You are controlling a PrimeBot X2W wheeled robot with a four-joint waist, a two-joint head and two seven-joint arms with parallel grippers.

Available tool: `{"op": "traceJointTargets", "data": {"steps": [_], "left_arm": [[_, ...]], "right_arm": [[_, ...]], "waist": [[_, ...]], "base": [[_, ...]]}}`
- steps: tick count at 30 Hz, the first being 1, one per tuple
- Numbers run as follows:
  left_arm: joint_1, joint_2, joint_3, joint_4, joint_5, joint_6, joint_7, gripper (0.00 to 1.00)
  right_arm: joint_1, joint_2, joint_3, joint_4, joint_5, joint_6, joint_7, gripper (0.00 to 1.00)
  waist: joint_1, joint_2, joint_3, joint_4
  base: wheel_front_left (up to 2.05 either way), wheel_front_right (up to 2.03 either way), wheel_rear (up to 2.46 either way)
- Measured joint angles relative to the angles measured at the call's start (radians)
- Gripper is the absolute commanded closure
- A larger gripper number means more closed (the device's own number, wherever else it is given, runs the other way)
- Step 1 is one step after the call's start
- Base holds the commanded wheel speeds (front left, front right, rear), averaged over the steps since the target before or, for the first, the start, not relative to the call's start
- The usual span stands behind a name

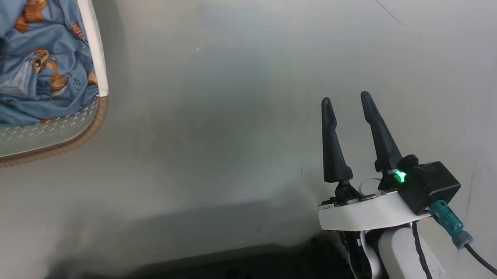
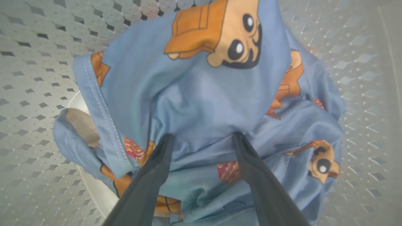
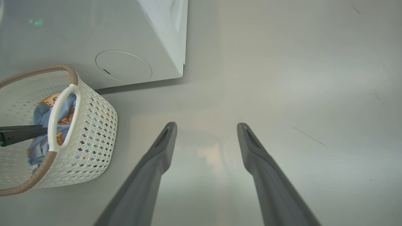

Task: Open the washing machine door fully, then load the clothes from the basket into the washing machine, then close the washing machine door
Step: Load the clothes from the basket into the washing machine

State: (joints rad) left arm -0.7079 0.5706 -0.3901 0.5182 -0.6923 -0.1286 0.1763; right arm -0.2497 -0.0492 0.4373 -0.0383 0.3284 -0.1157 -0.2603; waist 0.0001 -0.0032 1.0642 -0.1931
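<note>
Pale grey glossy floor (image 1: 233, 111), bare with a few faint scuffs, carries everything; no bench. Small cream-white perforated plastic basket with a brown woven-look rim (image 3: 94, 131) stands on it, just beside the lower front corner of the big white washing machine (image 3: 125, 31), near its round service cover (image 3: 123, 66). Light blue clothes printed with orange-brown cartoon figures (image 2: 201, 94) lie bunched in the basket's bottom.

Your left gripper (image 2: 202, 135) is down inside the basket, released and spread wide. Its tips are at or just over the fabric, nothing pinched. Your right gripper (image 1: 345, 98) hangs released over bare floor, well apart from the basket, holding nothing.

Step in hand looks like a pick from the basket. To do it well:
- Push deeper so both fingers straddle a thick fold, not one thin layer.
- Clench fully before lifting.
- Lift straight up so the cloth clears the rim and the white loop handle (image 3: 53, 125); the basket looks light and could tip or drag.
- Leave the right arm out of the way.
</note>
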Motion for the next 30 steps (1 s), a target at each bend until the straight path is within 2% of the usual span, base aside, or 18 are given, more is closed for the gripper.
{"op": "traceJointTargets", "data": {"steps": [17, 18, 19, 20, 24, 30], "left_arm": [[-0.09, 0.016, -0.047, 0.107, 0.052, 0.0, 0.029, 0.0], [-0.095, 0.014, -0.047, 0.114, 0.051, 0.0, 0.033, 0.32], [-0.098, 0.013, -0.05, 0.119, 0.052, 0.0, 0.035, 0.78], [-0.1, 0.011, -0.055, 0.122, 0.052, 0.0, 0.035, 1.0], [-0.101, 0.0, -0.061, 0.135, 0.052, 0.0, 0.033, 1.0], [-0.099, -0.035, -0.071, 0.151, 0.051, 0.0, -0.047, 1.0]], "right_arm": [[-0.008, 0.001, 0.015, -0.007, 0.015, -0.002, 0.0, 0.0], [-0.008, 0.001, 0.015, -0.007, 0.015, -0.002, 0.0, 0.0], [-0.008, 0.001, 0.016, -0.007, 0.015, -0.002, 0.0, 0.0], [-0.008, 0.001, 0.016, -0.007, 0.016, -0.002, 0.0, 0.0], [-0.01, 0.001, 0.013, -0.015, 0.018, -0.002, 0.0, 0.0], [-0.063, 0.001, -0.024, -0.018, 0.023, -0.002, 0.0, 0.0]], "waist": [[0.0, 0.0, 0.031, -0.038], [0.0, 0.0, 0.031, -0.039], [0.0, 0.0, 0.031, -0.04], [0.0, 0.0, 0.031, -0.04], [0.0, 0.0, 0.028, -0.041], [0.0, 0.0, 0.005, -0.038]], "base": [[0.0, 0.0, 0.0], [0.0, 0.0, 0.0], [0.0, 0.0, 0.0], [0.0, 0.0, 0.0], [0.0, 0.0, 0.0], [0.0, 0.0, 0.0]]}}
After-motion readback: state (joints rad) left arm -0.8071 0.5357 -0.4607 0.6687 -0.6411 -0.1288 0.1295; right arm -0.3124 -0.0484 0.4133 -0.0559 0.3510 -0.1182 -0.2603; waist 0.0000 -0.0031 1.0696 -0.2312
